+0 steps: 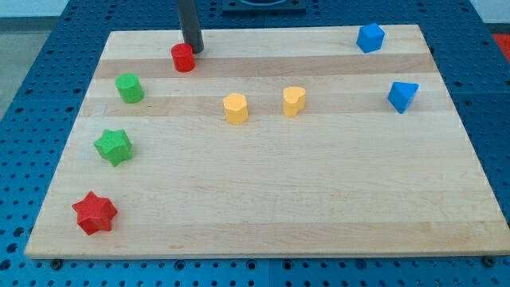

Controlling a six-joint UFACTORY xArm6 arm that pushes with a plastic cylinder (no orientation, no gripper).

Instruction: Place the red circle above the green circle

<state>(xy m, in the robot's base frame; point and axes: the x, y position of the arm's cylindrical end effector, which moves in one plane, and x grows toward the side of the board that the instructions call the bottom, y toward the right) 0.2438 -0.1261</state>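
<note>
The red circle sits near the top left of the wooden board. The green circle lies below and to the left of it. My tip stands just to the upper right of the red circle, touching or almost touching it. The rod rises out of the view's top.
A green star and a red star lie at the left. A yellow hexagon and a yellow heart sit mid-board. A blue cube and a blue triangle are at the right.
</note>
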